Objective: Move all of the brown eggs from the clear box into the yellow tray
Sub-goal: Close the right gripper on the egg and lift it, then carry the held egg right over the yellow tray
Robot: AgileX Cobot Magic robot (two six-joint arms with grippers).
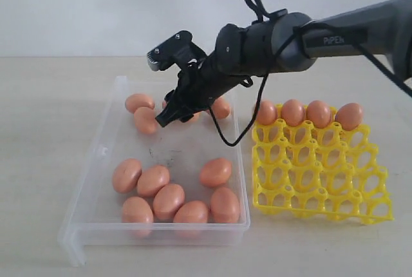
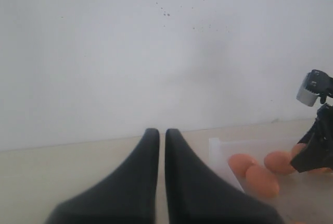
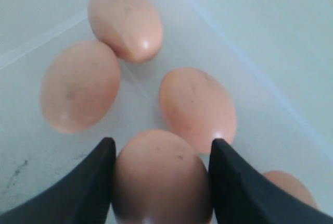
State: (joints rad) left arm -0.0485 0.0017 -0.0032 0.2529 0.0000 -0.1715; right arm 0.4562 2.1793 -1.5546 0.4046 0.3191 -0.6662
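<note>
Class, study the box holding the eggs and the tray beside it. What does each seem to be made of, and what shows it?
The clear box looks like thin, glossy transparent plastic: the table shows through its walls. The yellow tray looks like moulded plastic: evenly bright, an open lattice.

The brown eggs are showing an orange-brown, a few carrying faint darker freckles. The clear box is looking colourless and see-through, with dark specks scattering over the middle of its floor. The yellow tray is glowing bright yellow. The left gripper and right gripper are showing matte black. The table is looking pale beige, the wall off-white.
</note>
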